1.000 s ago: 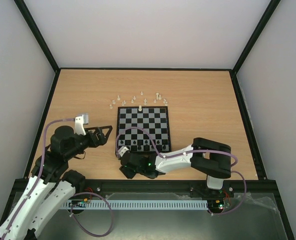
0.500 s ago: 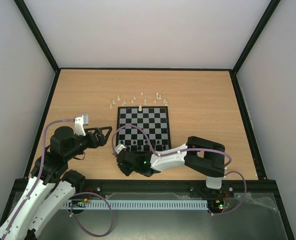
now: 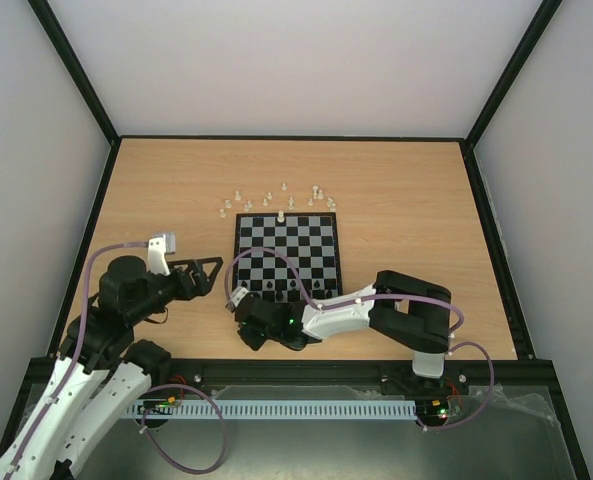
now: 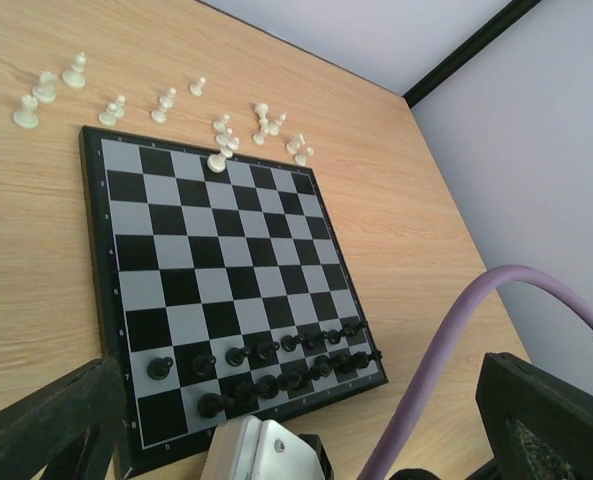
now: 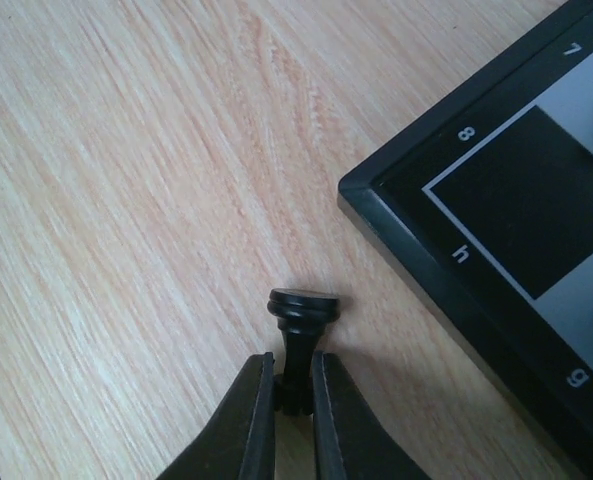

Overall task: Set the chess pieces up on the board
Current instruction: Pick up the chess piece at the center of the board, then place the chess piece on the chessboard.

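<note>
The board (image 3: 287, 240) lies mid-table. Black chess pieces (image 3: 291, 288) fill its two near rows, and one white piece (image 3: 280, 216) stands on its far edge. Other white pieces (image 3: 276, 197) are scattered on the table beyond it. My right gripper (image 3: 248, 318) is low at the board's near-left corner. It is shut on a black piece (image 5: 301, 320) lying on the wood just off the corner marked h and 8 (image 5: 456, 215). My left gripper (image 3: 201, 275) hovers left of the board, open and empty; its fingers (image 4: 46, 430) frame the board (image 4: 216, 250).
A black frame rail (image 3: 296, 362) runs along the near table edge by the arm bases. The purple cable (image 4: 446, 360) of my right arm crosses the left wrist view. White walls close in the table on three sides.
My right gripper has closed on the black piece and shifted slightly left beside the board's corner. The left arm has barely moved.
</note>
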Robot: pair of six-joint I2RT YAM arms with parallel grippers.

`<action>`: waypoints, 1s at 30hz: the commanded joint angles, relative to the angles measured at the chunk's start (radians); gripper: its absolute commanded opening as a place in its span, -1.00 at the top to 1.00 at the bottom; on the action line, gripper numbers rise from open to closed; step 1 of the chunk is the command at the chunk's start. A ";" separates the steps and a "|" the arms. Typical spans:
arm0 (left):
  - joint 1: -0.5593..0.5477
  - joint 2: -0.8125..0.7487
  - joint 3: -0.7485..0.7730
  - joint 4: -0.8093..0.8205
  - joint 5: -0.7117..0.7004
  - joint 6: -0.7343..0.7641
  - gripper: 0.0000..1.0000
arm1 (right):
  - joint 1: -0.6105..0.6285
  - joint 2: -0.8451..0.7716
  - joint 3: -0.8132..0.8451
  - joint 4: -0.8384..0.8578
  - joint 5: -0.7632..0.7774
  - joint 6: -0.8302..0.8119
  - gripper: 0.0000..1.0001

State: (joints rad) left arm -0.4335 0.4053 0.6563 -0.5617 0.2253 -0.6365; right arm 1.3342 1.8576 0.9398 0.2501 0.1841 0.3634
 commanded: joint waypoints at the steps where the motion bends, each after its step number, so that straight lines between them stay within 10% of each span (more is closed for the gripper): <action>1: -0.002 0.004 0.024 -0.042 0.051 0.006 -0.98 | 0.001 -0.040 -0.033 -0.046 -0.042 -0.001 0.90; 20: -0.003 -0.120 -0.299 0.293 0.720 -0.118 -0.98 | -0.012 -0.746 -0.191 -0.352 -0.163 0.078 0.85; 30: -0.005 -0.054 -0.388 0.444 0.971 -0.224 -0.98 | -0.014 -0.749 -0.141 -0.413 -0.265 -0.004 0.86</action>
State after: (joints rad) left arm -0.4335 0.3191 0.2996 -0.1925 1.0420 -0.8093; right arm 1.3239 1.0779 0.7677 -0.1001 -0.0254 0.4088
